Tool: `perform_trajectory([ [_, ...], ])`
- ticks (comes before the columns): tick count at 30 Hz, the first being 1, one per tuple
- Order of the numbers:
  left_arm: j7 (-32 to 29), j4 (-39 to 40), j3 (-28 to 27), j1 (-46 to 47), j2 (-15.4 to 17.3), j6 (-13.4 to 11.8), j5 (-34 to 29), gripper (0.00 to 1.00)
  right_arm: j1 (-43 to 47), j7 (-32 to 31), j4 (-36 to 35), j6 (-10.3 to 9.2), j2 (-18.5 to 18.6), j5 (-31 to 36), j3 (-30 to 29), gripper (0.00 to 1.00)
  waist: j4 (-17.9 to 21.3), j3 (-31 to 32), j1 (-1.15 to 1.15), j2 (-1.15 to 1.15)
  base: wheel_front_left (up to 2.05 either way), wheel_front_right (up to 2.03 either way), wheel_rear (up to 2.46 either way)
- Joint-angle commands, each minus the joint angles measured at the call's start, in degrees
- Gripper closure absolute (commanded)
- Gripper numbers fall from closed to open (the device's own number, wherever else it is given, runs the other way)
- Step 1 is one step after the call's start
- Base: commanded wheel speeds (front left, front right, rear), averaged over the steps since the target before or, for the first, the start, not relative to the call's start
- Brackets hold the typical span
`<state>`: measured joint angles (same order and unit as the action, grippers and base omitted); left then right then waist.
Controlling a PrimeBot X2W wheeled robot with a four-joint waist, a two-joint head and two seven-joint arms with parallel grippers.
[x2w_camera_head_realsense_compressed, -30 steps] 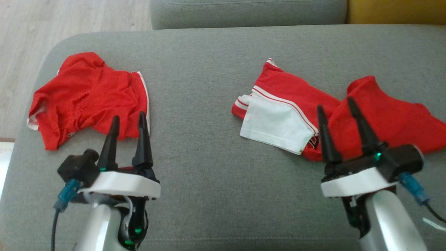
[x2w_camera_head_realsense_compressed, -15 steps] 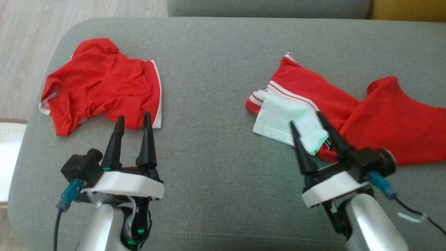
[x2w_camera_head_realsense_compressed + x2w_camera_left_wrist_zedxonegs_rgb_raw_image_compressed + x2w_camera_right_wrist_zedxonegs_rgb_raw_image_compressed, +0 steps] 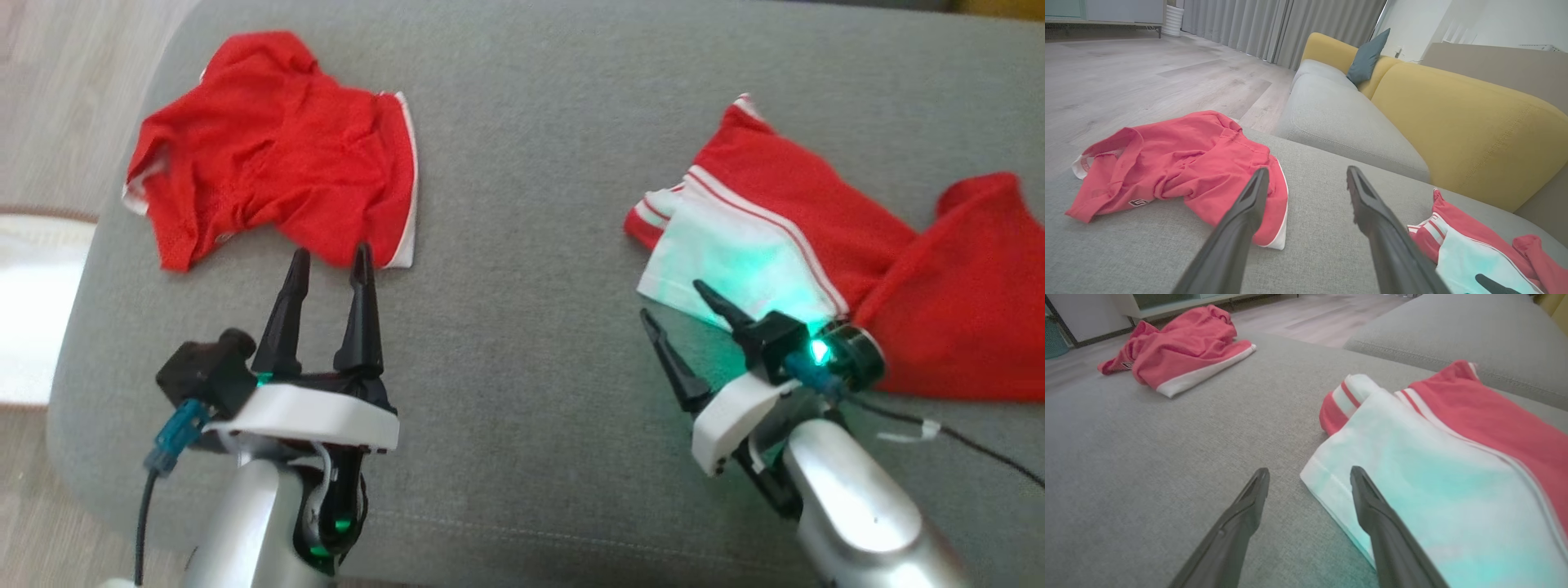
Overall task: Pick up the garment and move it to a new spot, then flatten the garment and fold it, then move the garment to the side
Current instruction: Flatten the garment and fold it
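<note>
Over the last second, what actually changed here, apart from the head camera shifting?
The right gripper swung left and back, off the red part of the red-and-white garment, and turned; its open fingers now sit at the near corner of the white panel. Nothing was grasped or released. The left gripper stayed open by the hem of the other red garment; both garments lie unmoved on the grey cushion.

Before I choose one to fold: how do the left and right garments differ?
The left garment is all red with a thin white hem; the right garment shows a broad white panel with stripes. The left garment is bunched and wrinkled; the right garment lies flatter. Both lie on the grey cushion.
</note>
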<state>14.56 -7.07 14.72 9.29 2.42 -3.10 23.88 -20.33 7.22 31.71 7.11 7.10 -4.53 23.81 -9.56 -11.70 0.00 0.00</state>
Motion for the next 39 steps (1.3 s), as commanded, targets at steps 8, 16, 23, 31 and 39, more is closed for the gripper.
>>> perform_trajectory([
  [8,0.4,2.1,-0.8,3.5,0.5,-0.4,0.6,0.00,-6.3,0.5,6.7,0.37,0.3,0.1,1.0,0.00,-3.1,-3.6,0.00,0.00,0.00,0.00,0.00],
  [16,0.4,2.4,-0.5,4.3,0.5,-0.6,0.9,0.00,-8.8,1.2,11.6,0.37,-0.2,-0.6,1.7,0.01,-3.8,-5.4,0.00,0.00,0.00,0.00,0.00],
  [23,0.4,1.8,-0.8,4.8,0.5,-0.7,0.2,0.00,-10.1,2.8,13.7,0.37,-0.6,-1.6,2.5,1.00,-2.9,-5.4,0.00,0.00,0.00,0.00,0.00],
  [31,0.4,1.1,-1.4,4.2,0.5,-0.5,-0.4,0.00,-10.5,5.5,11.3,0.37,-0.6,-3.7,3.3,1.00,0.1,-2.2,0.00,0.00,0.00,0.00,0.00],
  [39,0.4,0.7,-2.2,2.6,0.5,-0.3,-0.9,0.00,-9.7,5.2,0.9,0.37,3.5,-6.0,2.8,1.00,3.3,1.9,0.00,0.00,0.00,0.00,0.00],
])
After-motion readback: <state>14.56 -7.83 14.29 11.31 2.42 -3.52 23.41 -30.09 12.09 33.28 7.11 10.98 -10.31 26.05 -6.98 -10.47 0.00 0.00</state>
